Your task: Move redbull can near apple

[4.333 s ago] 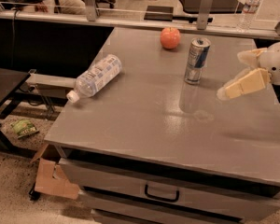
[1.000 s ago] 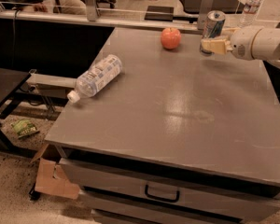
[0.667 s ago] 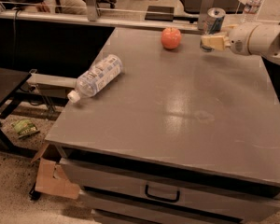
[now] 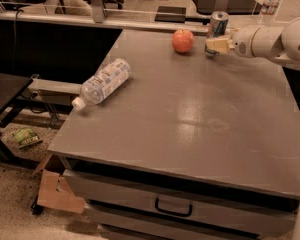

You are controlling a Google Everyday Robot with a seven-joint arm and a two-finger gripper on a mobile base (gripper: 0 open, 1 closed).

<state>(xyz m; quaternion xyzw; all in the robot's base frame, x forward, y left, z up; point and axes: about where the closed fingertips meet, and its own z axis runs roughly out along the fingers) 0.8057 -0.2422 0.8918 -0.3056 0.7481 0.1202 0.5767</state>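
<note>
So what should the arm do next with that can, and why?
Probably lower the redbull can onto the table and let go. The gripper, near the far edge, is shut on the can's lower part, and the can is already close beside the apple, a small gap between them.

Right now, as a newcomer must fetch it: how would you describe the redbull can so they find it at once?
On the grey table, look to the far edge, beside the apple. The redbull can is upright there, at the robot's hand: slim silver-and-blue metal, unlike the clear bottle lying on its side.
</note>
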